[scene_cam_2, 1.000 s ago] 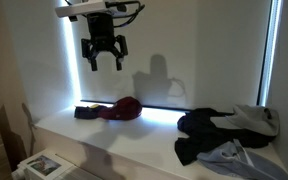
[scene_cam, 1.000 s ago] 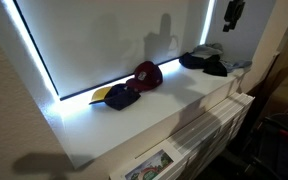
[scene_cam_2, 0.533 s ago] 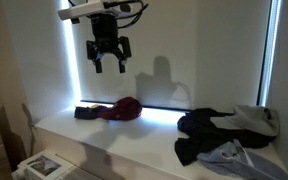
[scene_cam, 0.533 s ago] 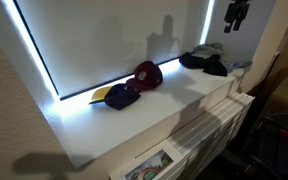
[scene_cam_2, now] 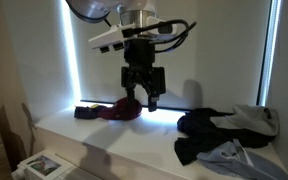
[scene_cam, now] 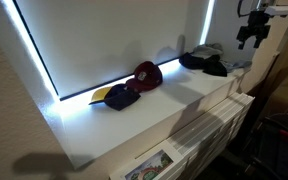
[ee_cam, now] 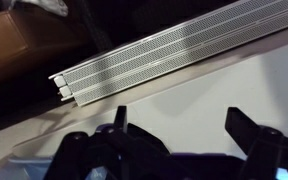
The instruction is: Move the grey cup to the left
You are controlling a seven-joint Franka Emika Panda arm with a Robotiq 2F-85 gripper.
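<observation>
one grey cap [scene_cam_2: 252, 118], one maroon cap [scene_cam: 147, 73]

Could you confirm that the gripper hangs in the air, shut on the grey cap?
Not quite: the gripper hangs in the air open and empty; an exterior view shows the grey cap lying on the ledge.

A dim room: a white counter [scene_cam: 144, 118] runs beneath a drawn window blind [scene_cam: 104, 40], daylight glowing along its edges; a ribbed white radiator [scene_cam: 212, 125] sits below.
</observation>
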